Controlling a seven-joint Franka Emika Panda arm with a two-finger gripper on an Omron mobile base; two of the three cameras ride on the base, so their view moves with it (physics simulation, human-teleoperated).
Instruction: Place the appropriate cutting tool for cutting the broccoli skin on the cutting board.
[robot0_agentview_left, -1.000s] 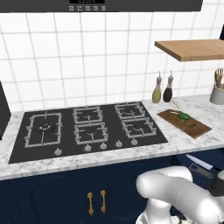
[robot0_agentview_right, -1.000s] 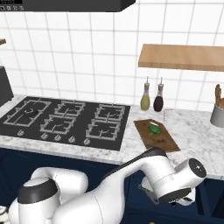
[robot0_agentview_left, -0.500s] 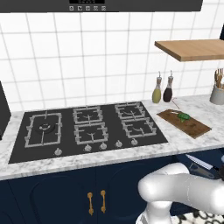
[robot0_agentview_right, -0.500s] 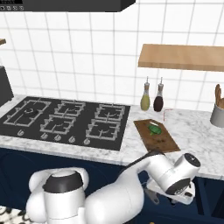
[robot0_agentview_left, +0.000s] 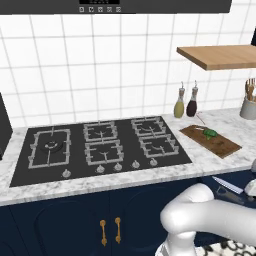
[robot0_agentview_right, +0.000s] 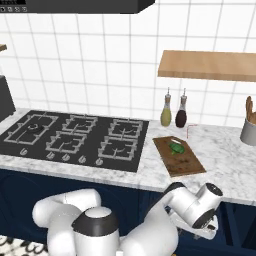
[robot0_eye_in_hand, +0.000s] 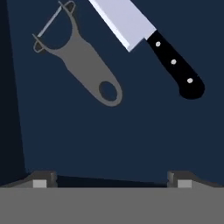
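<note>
Simulated kitchen, white tile wall, marble counter (robot0_agentview_left: 125, 180) over navy cabinets. In the hand view the backdrop is a flat dark blue surface, looks like the inside of a drawer.

The knife (robot0_eye_in_hand: 151, 41) sits in the upper right of the hand view, silver blade running off the top edge, black handle with three rivets pointing down-right. In the left base view you can catch it (robot0_agentview_left: 227, 184) at the right edge, below the counter front, blade pointing up-left. Just beside it in the hand view, upper left, is a grey peeler (robot0_eye_in_hand: 81, 61), not touching the knife.

The gripper (robot0_eye_in_hand: 109, 179) shows its two dark fingertips (robot0_eye_in_hand: 41, 178) at the bottom of the hand view, spread wide apart with nothing between them, well below both tools.

Up on the counter, the dark brown cutting board (robot0_agentview_right: 185, 162) lies right of the stove (robot0_agentview_right: 75, 137), with the little green broccoli (robot0_agentview_right: 176, 147) on its far end. Same pair in the left base view: board (robot0_agentview_left: 217, 142), broccoli (robot0_agentview_left: 210, 133).

Behind the board stand two bottles (robot0_agentview_right: 173, 110), a wooden shelf (robot0_agentview_right: 210, 65) above them, and a utensil holder (robot0_agentview_right: 248, 131) at the right edge.
</note>
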